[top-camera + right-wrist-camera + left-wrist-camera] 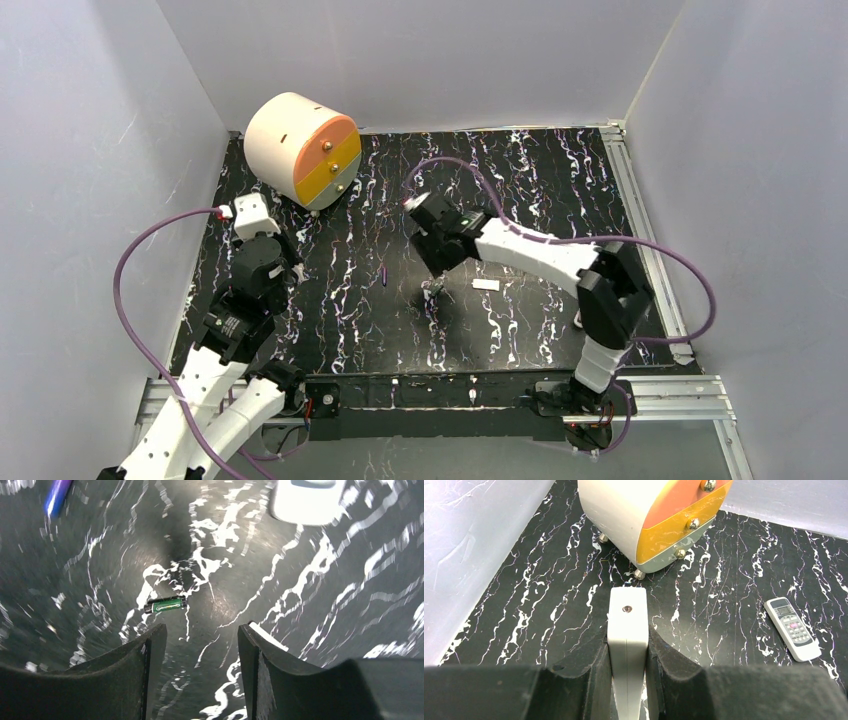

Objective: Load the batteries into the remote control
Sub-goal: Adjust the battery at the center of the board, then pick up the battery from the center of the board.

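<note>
The tabletop [520, 170] is black with white veins. The round chest [285, 140] is cream with orange, yellow and grey-green drawer fronts. One battery [165, 605] is dark green, the other battery [57, 495] purple; the remote [627, 630] is white.

A cream, drum-shaped cabinet [290, 140] stood at the far left corner of the black, white-veined, marble-patterned worktop [550, 170], raised on small metal feet [639, 573]. Its round face was split into three bands: orange on top, yellow in the middle and pale grey-green below. Each band carried a metal knob [693, 523]. Plain white walls [430, 60] enclosed the worktop, and an aluminium rail [630, 195] ran along its right edge.
</note>
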Motion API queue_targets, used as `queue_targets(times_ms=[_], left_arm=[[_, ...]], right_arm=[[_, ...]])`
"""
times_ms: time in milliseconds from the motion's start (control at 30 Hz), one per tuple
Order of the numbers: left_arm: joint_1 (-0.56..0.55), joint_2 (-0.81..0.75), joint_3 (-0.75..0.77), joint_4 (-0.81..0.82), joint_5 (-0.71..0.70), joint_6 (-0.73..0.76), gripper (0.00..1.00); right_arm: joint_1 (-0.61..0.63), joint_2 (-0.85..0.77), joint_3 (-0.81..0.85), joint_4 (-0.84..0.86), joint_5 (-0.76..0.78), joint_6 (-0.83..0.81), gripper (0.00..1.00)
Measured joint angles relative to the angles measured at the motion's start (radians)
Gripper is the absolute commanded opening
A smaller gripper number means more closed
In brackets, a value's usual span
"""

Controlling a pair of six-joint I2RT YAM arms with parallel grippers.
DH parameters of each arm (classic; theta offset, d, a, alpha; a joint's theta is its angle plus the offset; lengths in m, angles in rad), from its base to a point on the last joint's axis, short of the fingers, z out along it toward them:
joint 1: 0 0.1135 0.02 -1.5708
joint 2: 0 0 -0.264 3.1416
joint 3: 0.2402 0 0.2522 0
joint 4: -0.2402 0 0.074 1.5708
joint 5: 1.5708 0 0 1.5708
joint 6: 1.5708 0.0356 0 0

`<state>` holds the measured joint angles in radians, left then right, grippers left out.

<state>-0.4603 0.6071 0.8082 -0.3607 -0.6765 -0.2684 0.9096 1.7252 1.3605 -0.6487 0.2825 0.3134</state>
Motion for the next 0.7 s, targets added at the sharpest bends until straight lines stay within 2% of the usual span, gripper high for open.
queue_targets(times_ms=[100, 300, 500, 700], left_arm=[[0.0, 0.001, 0.0, -0.004, 0.0, 0.001, 0.0], [0.0, 0.012, 0.0, -0.006, -0.021, 0.015, 0.0], [0.0, 0.021, 0.0, -0.006, -0.036, 0.023, 0.0], [0.0, 0.029, 0.0, -0.006, -0.041, 0.024, 0.0]], right_arm=[[0.04, 0.09, 0.043, -0.021, -0.046, -0.28, 0.55], [0.067, 0.161, 0.04, -0.029, -0.149, -0.612, 0.56], [0.065, 0.176, 0.04, -0.029, -0.204, -0.771, 0.56], [0.065, 0.196, 0.022, -0.037, -0.219, -0.84, 0.55]])
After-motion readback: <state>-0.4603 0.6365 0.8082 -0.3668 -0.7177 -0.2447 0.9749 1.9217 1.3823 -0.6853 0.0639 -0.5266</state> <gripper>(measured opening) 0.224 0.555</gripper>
